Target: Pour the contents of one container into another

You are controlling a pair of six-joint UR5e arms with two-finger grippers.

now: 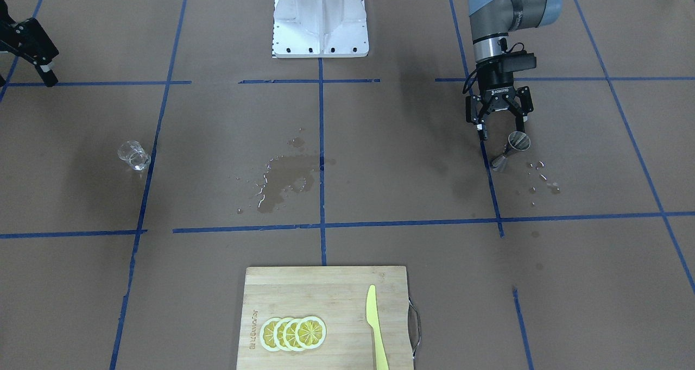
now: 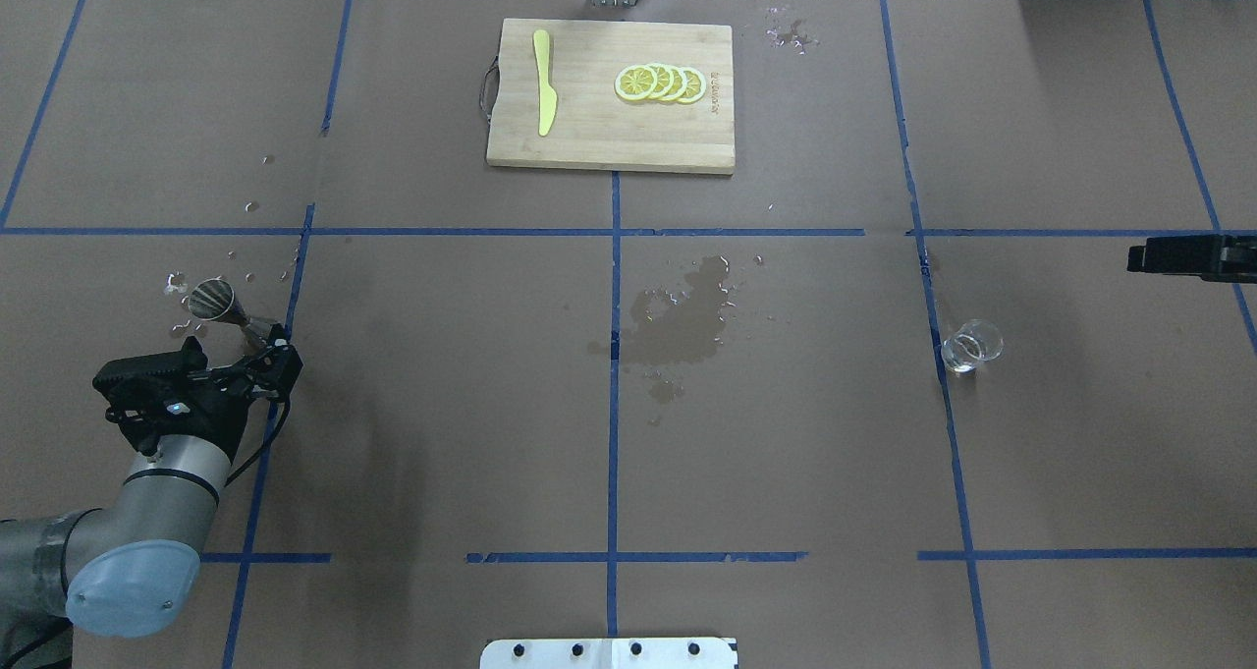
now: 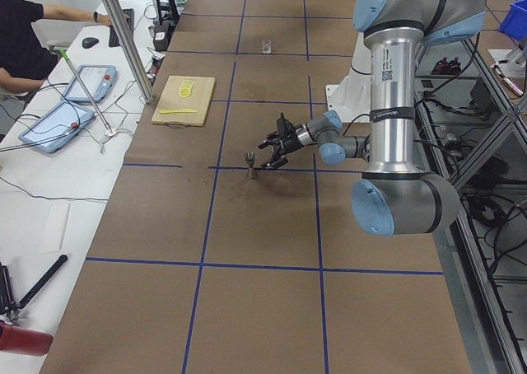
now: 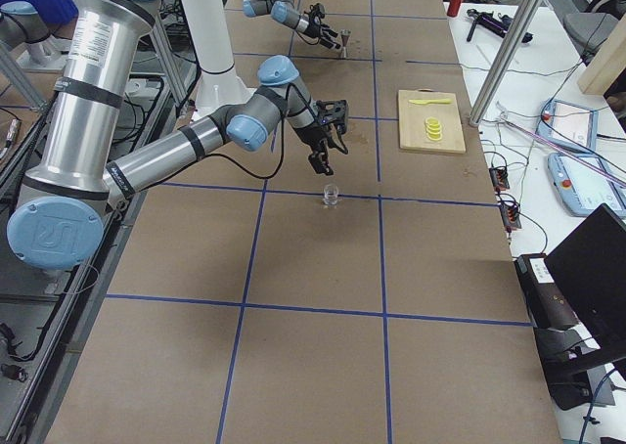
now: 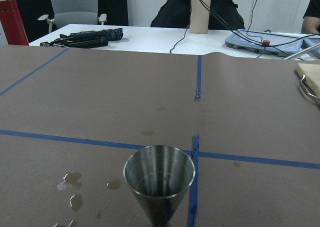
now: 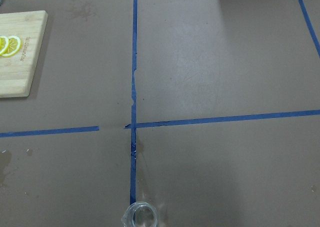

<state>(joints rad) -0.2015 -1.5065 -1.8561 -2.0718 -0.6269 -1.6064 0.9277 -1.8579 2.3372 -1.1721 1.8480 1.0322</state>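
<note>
Left tool [image 1: 502,132], fingers apart, faces the upright jigger [image 1: 513,150] just ahead. Glass cup [image 1: 133,156] stands nearer the right tool [image 4: 323,155], whose fingers are also apart.

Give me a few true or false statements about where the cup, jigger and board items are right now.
1. Lemon slices lie on the cutting board. True.
2. The jigger lies on the cutting board. False: it stands on the table by the left end effector.
3. The glass cup stands free on the table. True.
4. The yellow knife lies beside the glass cup. False: it lies on the board.
</note>
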